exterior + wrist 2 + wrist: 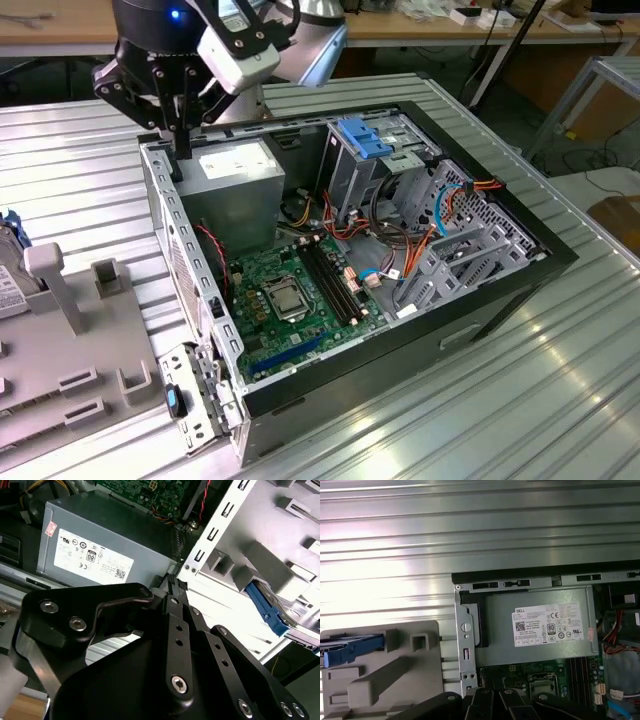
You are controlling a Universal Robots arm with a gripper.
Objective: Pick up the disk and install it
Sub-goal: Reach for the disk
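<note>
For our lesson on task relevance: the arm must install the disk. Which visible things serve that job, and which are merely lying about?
Job: disk, resting in the grey fixture; gripper, shut, above a corner of the computer case; drive cage.
Lying about: power supply; motherboard; cables.

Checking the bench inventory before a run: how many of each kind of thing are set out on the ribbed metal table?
Open black metal computer case: 1
Light grey plastic holder block: 1
Grey hard disk with blue plastic carrier, resting in the holder block: 1
Total: 3
</note>
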